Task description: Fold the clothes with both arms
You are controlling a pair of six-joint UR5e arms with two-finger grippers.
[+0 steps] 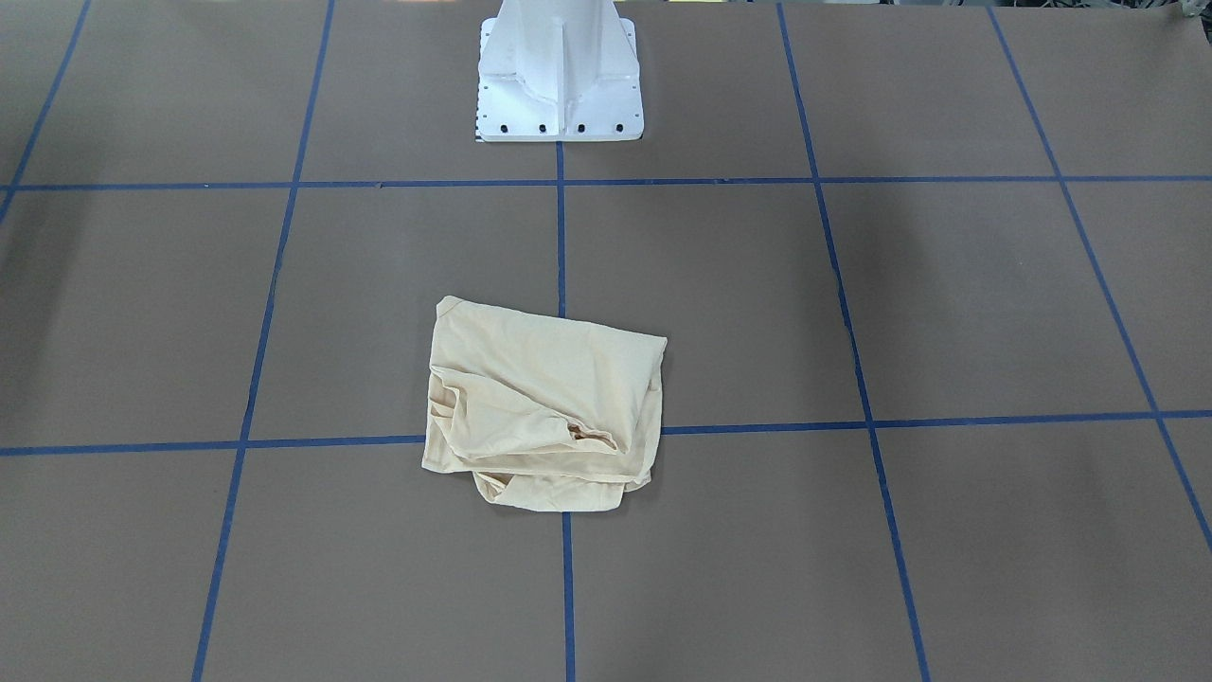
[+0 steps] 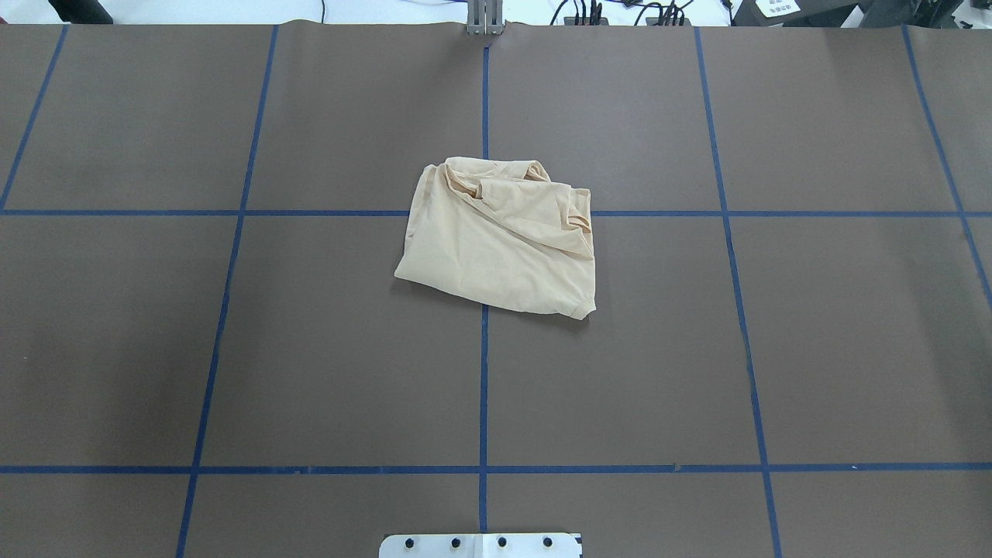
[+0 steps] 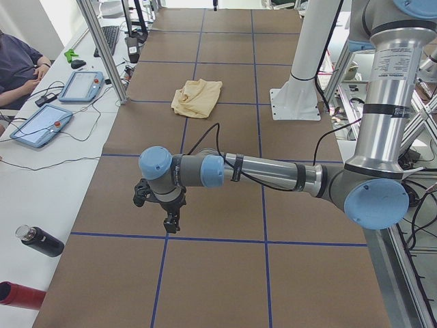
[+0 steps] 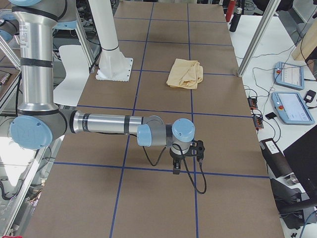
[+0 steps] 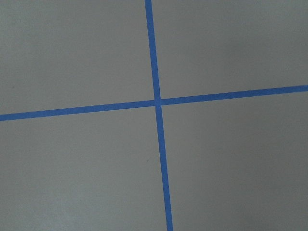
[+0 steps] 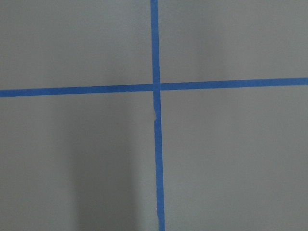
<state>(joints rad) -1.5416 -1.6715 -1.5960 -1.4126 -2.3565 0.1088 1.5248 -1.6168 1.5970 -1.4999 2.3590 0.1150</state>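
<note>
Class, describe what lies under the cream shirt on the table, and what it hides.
The shirt lies on the brown table. Two blue tape lines run under it; their crossing is covered.

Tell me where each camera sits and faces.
Front-facing: across the table, looking down at the shirt; white base shows.
Overhead: above the table, facing down; base edge shows.
Exterior left: table's left end; left arm, left gripper near.
Exterior right: opposite end; right arm, right gripper near.
Left wrist: straight down on a tape cross; no robot parts.
Right wrist: same, another tape cross.
Shared: all four fixed views show the shirt.
</note>
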